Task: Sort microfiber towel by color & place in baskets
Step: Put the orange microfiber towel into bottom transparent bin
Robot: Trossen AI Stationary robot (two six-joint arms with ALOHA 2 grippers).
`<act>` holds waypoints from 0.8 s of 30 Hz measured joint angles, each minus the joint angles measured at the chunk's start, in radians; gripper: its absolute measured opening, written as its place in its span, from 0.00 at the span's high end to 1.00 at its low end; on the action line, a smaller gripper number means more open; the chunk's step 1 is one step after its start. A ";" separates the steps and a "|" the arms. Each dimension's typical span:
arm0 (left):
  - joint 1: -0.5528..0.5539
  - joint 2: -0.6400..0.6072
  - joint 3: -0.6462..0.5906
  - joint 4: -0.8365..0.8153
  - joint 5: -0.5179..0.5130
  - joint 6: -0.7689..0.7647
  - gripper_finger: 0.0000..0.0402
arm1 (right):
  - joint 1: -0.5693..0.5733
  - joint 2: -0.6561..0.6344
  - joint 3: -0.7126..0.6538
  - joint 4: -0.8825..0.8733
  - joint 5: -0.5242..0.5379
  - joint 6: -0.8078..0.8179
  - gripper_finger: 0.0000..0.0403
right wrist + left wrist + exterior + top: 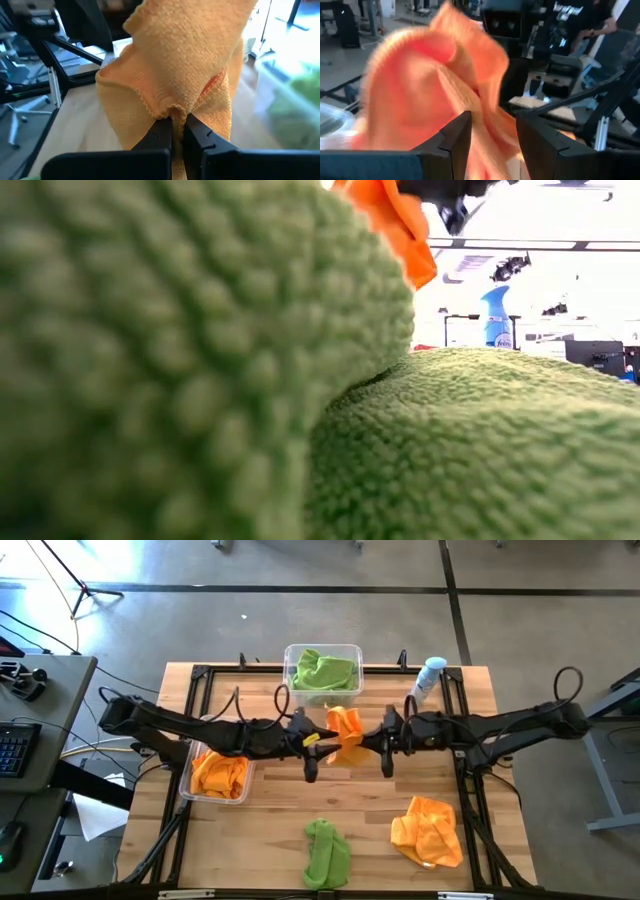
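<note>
I hold the orange towel (346, 733) mid-air over the worktop (270, 830); right tool (177, 131) pinched closed on it, left tool (492, 137) half-spread around it, for handover toward the orange basket (186, 780).

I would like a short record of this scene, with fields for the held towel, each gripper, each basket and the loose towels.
held towel: orange towel, lifted mid-table between both grippers
right gripper: shut on it
left gripper: jaws apart, cloth between them
far basket: green towel
left basket: orange cloth
loose towels: green one, orange one, near edge
</note>
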 joint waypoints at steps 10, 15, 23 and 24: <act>0.015 0.039 0.020 0.036 0.025 -0.007 0.64 | 0.000 0.114 0.179 -0.050 0.002 -0.210 0.99; 0.015 0.037 0.023 0.020 0.012 -0.008 0.64 | -0.001 0.132 0.202 -0.054 0.003 -0.233 0.99; 0.015 0.038 0.024 0.019 -0.012 -0.008 0.65 | -0.001 0.130 0.203 -0.047 0.003 -0.226 0.98; 0.014 0.038 0.024 0.018 -0.023 -0.008 0.67 | -0.001 0.130 0.203 -0.047 0.003 -0.225 0.97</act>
